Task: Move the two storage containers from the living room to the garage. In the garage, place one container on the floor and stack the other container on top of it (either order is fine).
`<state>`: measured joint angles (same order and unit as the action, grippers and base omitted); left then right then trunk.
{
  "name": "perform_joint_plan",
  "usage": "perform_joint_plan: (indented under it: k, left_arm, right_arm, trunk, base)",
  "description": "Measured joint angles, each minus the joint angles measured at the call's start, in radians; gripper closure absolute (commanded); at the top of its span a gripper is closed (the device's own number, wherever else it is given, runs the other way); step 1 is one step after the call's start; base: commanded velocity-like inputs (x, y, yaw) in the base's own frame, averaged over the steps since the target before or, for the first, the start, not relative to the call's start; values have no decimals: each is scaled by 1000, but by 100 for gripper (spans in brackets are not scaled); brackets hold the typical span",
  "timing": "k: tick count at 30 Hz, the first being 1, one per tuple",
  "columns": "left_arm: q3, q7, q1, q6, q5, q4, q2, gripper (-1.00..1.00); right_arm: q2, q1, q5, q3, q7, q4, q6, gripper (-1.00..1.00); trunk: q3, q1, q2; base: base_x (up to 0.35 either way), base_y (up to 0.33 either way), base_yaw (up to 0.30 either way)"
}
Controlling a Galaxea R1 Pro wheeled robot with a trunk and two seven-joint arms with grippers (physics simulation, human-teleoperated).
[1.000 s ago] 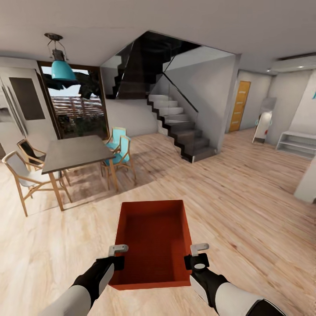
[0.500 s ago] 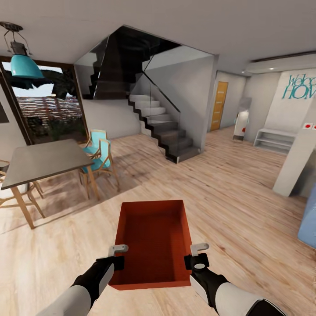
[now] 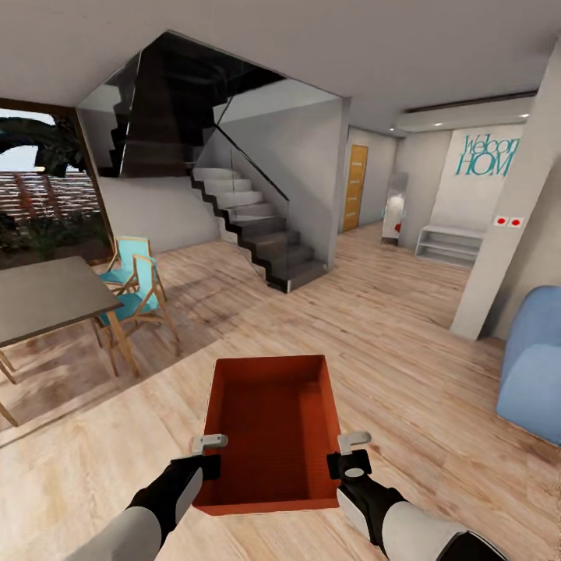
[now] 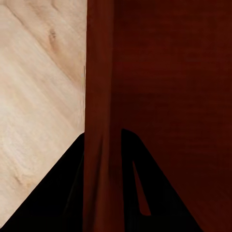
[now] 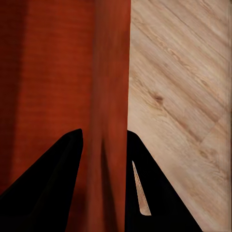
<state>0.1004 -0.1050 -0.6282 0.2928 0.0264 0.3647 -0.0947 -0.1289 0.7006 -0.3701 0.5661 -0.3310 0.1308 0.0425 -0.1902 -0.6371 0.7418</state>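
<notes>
The head camera looks forward and down from above both arms, taking in the bin (image 3: 271,436) held out front, the plank floor (image 3: 405,343) and the staircase (image 3: 249,226) far beyond. The left wrist camera sits tight against the bin's (image 4: 159,96) left wall, staring along its fingers (image 4: 63,193). The right wrist camera does likewise on the right wall (image 5: 111,96). All three views share the bin and the floor beneath.

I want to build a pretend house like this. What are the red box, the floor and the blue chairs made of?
The box looks like matte orange-red plastic, with faint fine ribbing in the wrist views. The floor looks like pale wood planks: grain lines and knots show. The chairs seem to have light wooden frames with turquoise seats, perhaps plastic or fabric; too far to tell.
</notes>
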Motion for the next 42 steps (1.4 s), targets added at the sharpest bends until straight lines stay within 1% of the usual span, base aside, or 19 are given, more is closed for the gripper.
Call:
perform_joint_plan:
  k: [23, 42]
  left_arm:
    - [-1, 0, 0, 0, 0, 0, 0, 100]
    - [0, 0, 0, 0, -1, 0, 0, 100]
  right_arm:
    - [-1, 0, 0, -1, 0, -2, 2, 100]
    - [0, 0, 0, 0, 0, 2, -2, 100]
  trunk:
    - [0, 0, 0]
    - [0, 0, 0]
  base:
    - [322, 0, -241]
    - [322, 0, -14]
